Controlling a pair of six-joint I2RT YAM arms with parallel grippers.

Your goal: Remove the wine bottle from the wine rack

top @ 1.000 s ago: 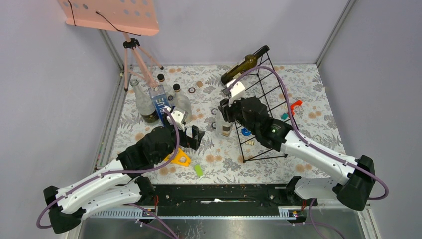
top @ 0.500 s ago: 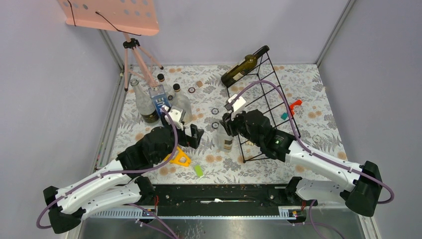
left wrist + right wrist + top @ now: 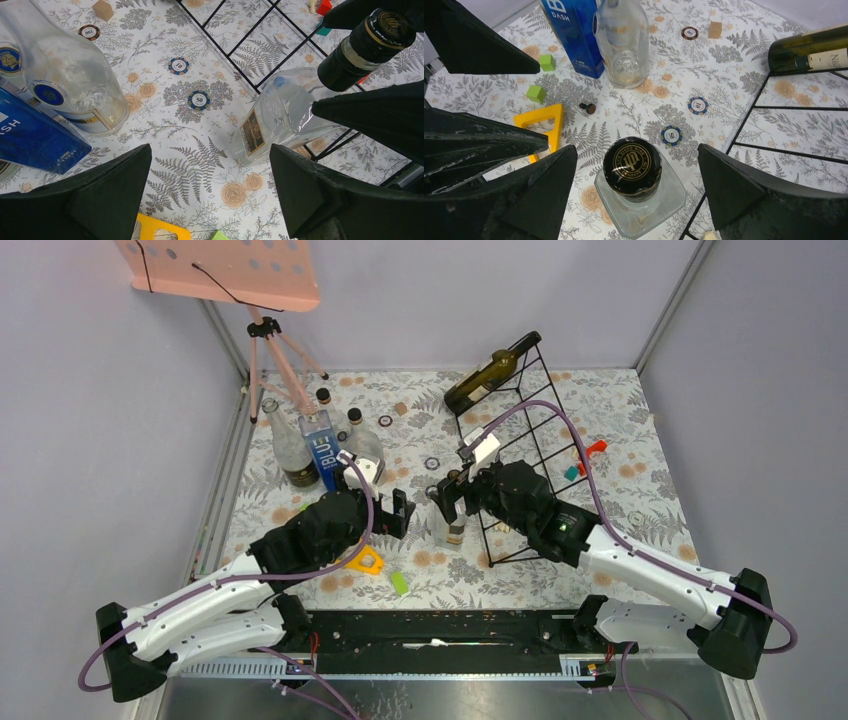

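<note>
Wine bottle [image 3: 487, 373] unmoved, lying tilted on the far top of the rack [image 3: 535, 455]. Right gripper [image 3: 447, 498] has drawn back nearward, away from it, and now hangs wide open and empty over a clear bottle [image 3: 632, 167] just left of the rack. Left gripper [image 3: 396, 512], also wide open and empty, has edged right. Judgement: retrieval not begun; right arm must reach far again.

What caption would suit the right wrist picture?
Open right gripper over a clear bottle; wine bottle lies on the rack.
</note>
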